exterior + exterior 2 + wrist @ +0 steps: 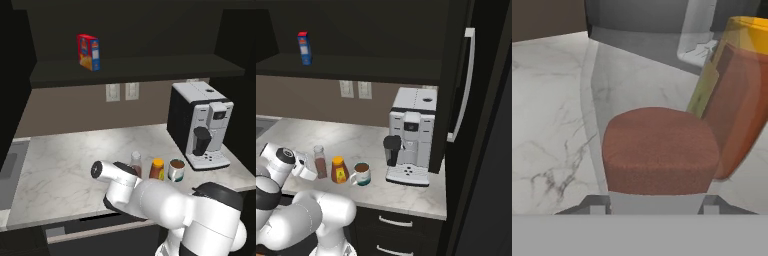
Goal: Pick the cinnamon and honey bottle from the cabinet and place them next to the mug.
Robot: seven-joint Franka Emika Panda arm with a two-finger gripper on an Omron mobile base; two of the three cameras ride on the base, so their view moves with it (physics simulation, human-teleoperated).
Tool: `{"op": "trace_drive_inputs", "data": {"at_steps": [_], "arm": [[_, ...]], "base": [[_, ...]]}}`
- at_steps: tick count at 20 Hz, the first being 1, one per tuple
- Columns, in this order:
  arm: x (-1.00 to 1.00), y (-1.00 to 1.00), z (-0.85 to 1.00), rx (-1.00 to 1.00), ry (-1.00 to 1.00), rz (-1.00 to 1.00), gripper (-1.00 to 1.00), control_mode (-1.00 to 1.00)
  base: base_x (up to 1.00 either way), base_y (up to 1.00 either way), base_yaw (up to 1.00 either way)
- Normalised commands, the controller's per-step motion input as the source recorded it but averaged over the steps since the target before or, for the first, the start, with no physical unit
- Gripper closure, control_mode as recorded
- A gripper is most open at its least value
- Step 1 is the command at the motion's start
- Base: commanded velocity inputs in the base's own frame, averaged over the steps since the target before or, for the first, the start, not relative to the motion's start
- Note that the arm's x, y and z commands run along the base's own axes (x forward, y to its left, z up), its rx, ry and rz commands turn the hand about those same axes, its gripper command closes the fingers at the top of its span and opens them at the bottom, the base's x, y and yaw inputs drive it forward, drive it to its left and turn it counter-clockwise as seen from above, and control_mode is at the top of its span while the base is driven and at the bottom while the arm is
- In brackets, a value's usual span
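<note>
I have the hand [312, 170] low over the pale marble tabletop [65, 165], closed on the slim tall cinnamon bottle with dark reddish-brown contents and a pale cap [320, 161]. In the hand view the cinnamon bottle's brown body [660, 150] sits squarely between the fingertips, so I read the grip as centred on the lower part of the bottle. Its long axis stands upright, base at or very near the marble; I cannot tell whether it is touching down.

The squat amber honey bottle with a yellow cap [339, 169] already stands on the tabletop just beside the cinnamon, on the side away from the hand. Beyond it, also just beside, is the small white mug with dark brown contents [362, 174]. The three form a short row running toward the white coffee machine [411, 140].

The dark open wall cabinet [135, 70] above holds a red-blue box [88, 52] on its shelf.

My judgement: both bottles are at the mug, and what remains is letting go. The hand lies on the side opposite the honey bottle, so I would draw back that way, straight away from the row, to avoid tipping the tall bottle into its neighbour.
</note>
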Motion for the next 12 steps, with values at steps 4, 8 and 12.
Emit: {"op": "trace_drive_inputs", "data": {"at_steps": [4, 8, 12], "arm": [[0.00, 0.00, 0.00, 0.00, 0.00, 0.00, -1.00, -1.00], [0.00, 0.00, 0.00, 0.00, 0.00, 0.00, -1.00, -1.00], [0.00, 0.00, 0.00, 0.00, 0.00, 0.00, -1.00, -1.00]], "base": [[0.00, 0.00, 0.00], [0.00, 0.00, 0.00], [0.00, 0.00, 0.00]]}}
